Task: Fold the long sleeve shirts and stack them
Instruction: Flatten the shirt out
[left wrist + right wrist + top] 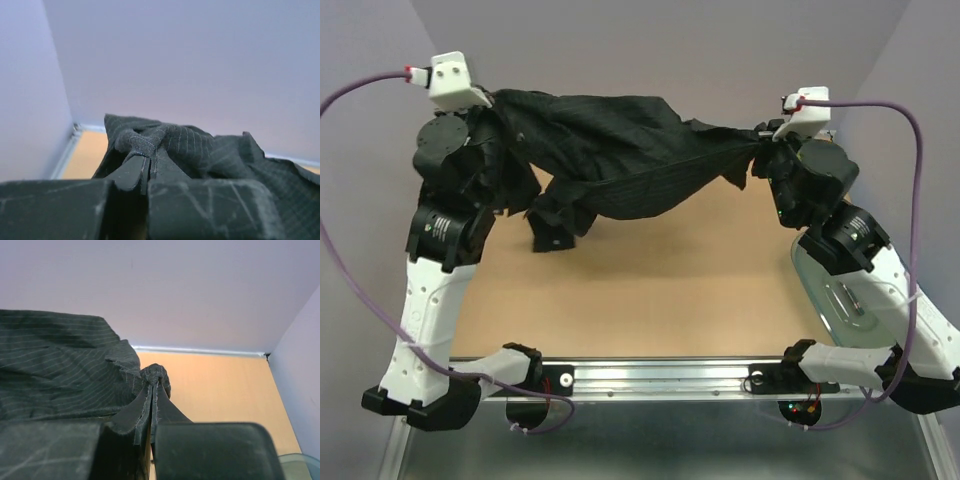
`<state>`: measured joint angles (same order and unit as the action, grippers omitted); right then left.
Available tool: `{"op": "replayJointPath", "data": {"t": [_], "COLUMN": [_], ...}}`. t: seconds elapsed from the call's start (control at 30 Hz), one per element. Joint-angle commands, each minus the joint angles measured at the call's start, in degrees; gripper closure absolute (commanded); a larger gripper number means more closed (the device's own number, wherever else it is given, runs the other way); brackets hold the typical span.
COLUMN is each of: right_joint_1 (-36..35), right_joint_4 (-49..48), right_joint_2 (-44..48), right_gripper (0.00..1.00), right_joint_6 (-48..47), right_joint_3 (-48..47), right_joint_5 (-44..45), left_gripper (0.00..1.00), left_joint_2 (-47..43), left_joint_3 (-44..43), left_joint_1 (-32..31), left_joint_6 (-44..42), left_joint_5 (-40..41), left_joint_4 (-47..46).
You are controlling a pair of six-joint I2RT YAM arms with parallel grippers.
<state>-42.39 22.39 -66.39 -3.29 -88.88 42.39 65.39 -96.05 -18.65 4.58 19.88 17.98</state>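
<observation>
Above counter (pixel 650 300), holding black pinstriped shirt (pixel 620 150) stretched between left pincer (pixel 147 159) and right pincer (pixel 154 390), each clamped on cloth.

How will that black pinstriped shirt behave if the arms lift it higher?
Probably floppy: the shirt sags between the left gripper and right gripper. Likely light, since small pinches of cloth carry it. Its hanging end may drag.

1. Left arm (pixel 432 285) is raised at the left, right arm (pixel 865 255) at the right, both held high.
2. Left end effector (pixel 148 159) is clamped on the shirt (pixel 620 150).
3. Right end effector (pixel 155 390) is pinched tight on the shirt's opposite end.
</observation>
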Motion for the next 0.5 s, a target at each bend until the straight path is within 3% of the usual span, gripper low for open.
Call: {"op": "replayJointPath", "data": {"t": [0.0, 0.13, 0.47], "right_joint_1": [-0.15, -0.15, 1.87], "right_joint_4": [-5.33, -6.30, -10.96], "right_joint_2": [1.96, 2.06, -1.11], "right_gripper": [0.99, 0.99, 0.99], "right_joint_6": [-3.20, -4.53, -7.78], "right_joint_3": [-2.96, -1.13, 4.85], "right_joint_5": [0.32, 1.38, 3.05], "left_gripper": [1.00, 1.00, 1.00], "left_joint_2": [-2.28, 0.95, 11.34], "left_joint_3": [-3.44, -4.49, -2.38], "left_joint_1": [0.02, 1.24, 8.19], "left_joint_6": [-7.99, -9.85, -9.42], "left_joint_5": [7.53, 12.28, 11.94], "left_joint_4": [-3.81, -2.08, -4.00]}}
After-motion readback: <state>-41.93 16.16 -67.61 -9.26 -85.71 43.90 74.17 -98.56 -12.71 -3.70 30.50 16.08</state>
